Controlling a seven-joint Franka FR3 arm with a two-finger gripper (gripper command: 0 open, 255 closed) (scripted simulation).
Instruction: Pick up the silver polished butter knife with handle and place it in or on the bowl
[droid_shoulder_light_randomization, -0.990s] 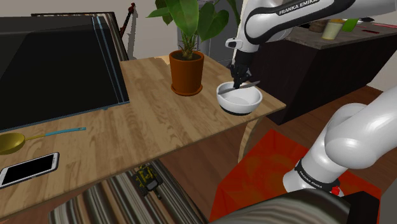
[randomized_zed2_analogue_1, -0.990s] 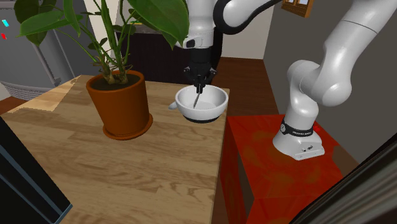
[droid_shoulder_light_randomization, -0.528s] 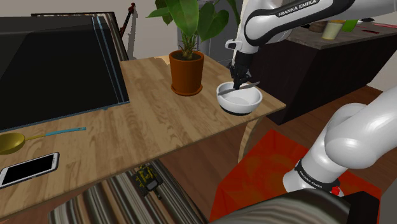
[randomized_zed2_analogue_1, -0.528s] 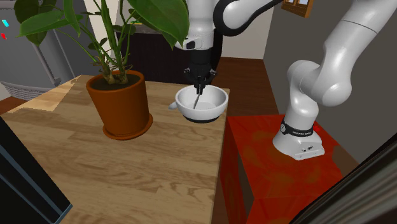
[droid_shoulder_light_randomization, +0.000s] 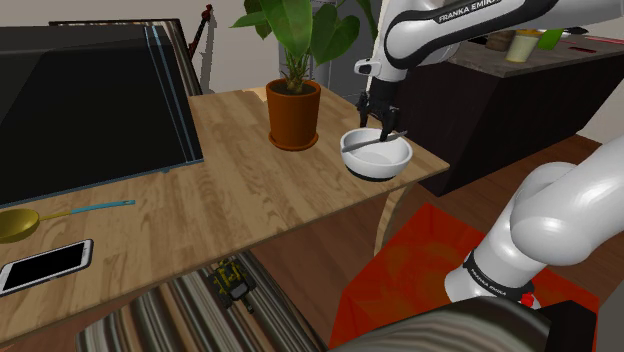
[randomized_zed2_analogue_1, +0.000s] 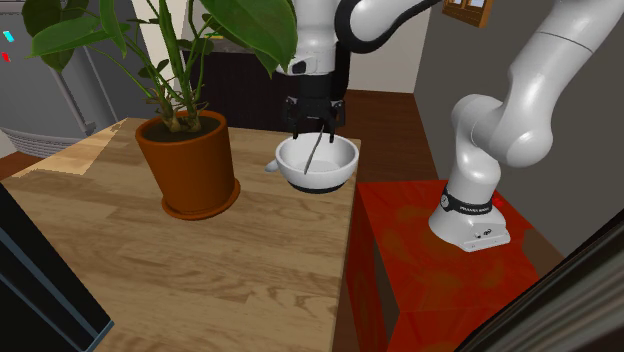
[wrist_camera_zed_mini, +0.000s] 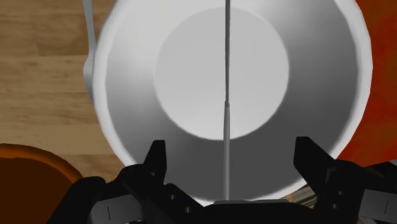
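The white bowl (droid_shoulder_light_randomization: 372, 165) stands near the table corner, beside the plant pot. A thin silver butter knife (droid_shoulder_light_randomization: 386, 137) lies slanted in it, one end down in the bowl (randomized_zed2_analogue_1: 322, 181) and the other sticking up over the rim. My gripper (droid_shoulder_light_randomization: 379, 122) hangs straight above the bowl and is open. In the second exterior view the gripper (randomized_zed2_analogue_1: 313, 127) has its fingers spread to either side of the knife (randomized_zed2_analogue_1: 316, 156). The wrist view shows the knife (wrist_camera_zed_mini: 226, 76) edge-on between the fingers (wrist_camera_zed_mini: 156, 154), touching neither, with the bowl (wrist_camera_zed_mini: 127, 83) below.
A brown plant pot (droid_shoulder_light_randomization: 294, 113) with a leafy plant stands close to the bowl, toward the shoulder view's left. A small grey object (randomized_zed2_analogue_1: 270, 166) lies against the bowl. A phone (droid_shoulder_light_randomization: 45, 266) and a yellow utensil (droid_shoulder_light_randomization: 20, 223) lie far off. The table edge (droid_shoulder_light_randomization: 415, 185) and the red stand (droid_shoulder_light_randomization: 415, 262) are near.
The gripper was shut on the knife over the bowl; its fingers have now spread apart and let the knife go. The knife stays slanted in the bowl.
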